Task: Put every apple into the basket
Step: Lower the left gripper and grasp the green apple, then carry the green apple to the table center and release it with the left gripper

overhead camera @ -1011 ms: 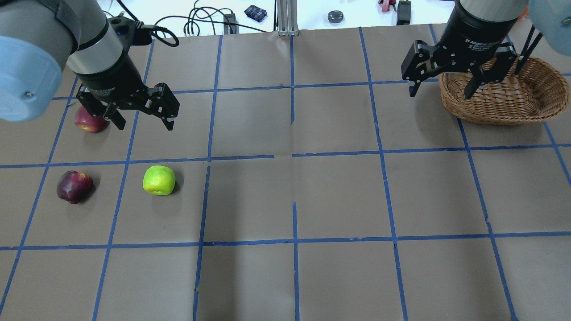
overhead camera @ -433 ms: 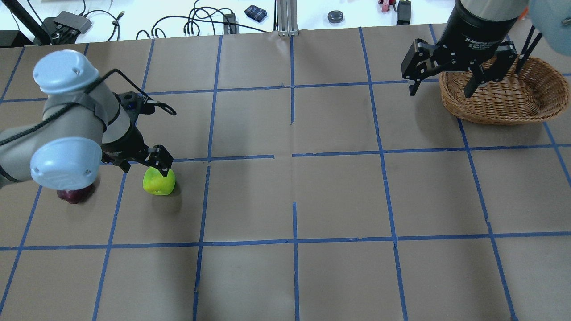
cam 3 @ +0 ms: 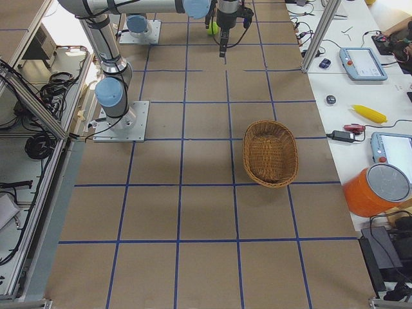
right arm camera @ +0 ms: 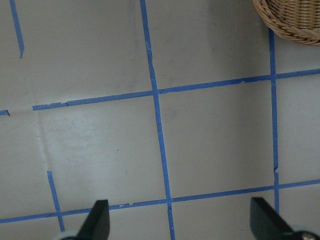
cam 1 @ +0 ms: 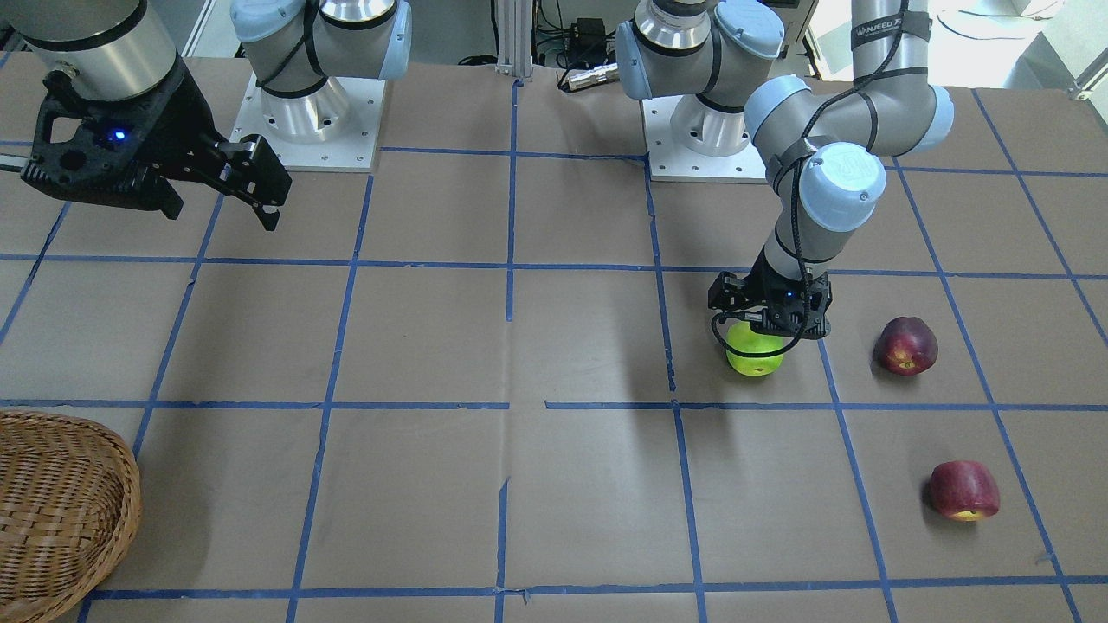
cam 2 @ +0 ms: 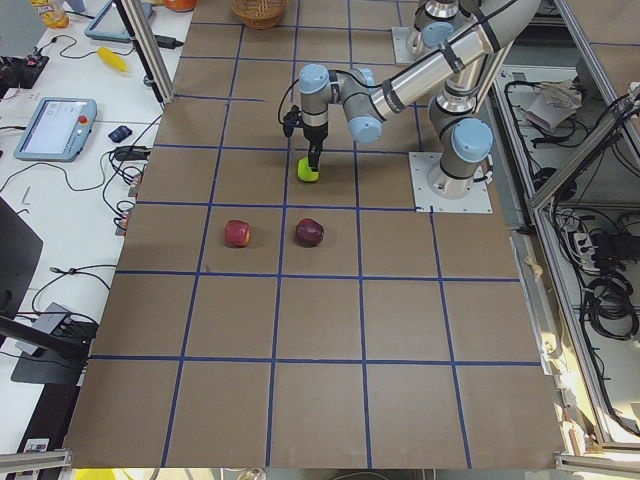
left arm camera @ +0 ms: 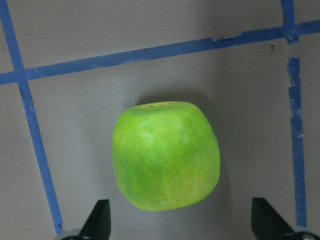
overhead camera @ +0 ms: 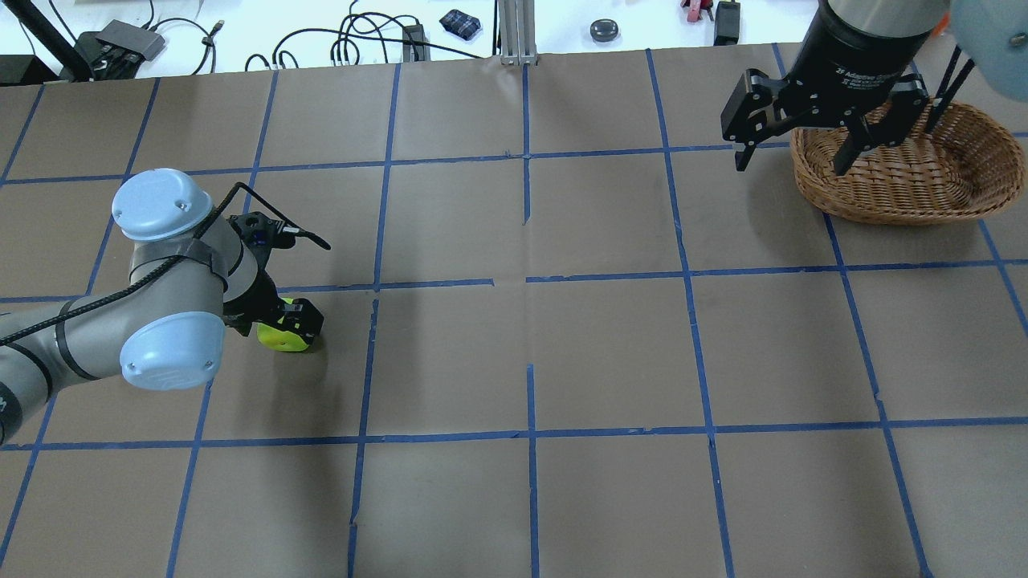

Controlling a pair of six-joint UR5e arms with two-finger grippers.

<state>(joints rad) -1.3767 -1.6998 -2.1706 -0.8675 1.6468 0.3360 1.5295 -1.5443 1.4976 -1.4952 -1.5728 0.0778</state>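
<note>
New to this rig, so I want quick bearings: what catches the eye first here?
The lime-green apple, with the open left gripper low over it. Two dark red apples lie beside it, and the empty basket sits across the table near the open right gripper.

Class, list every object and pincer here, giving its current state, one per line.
Green apple: on table, not gripped.
Red apple nearer robot: on table, untouched.
Red apple farther out: on table, untouched.
Basket: empty.
Left pincer: open, over green apple.
Right pincer: open, empty.

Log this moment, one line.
left pincer open above green apple | right pincer open by basket | two red apples on table
</note>
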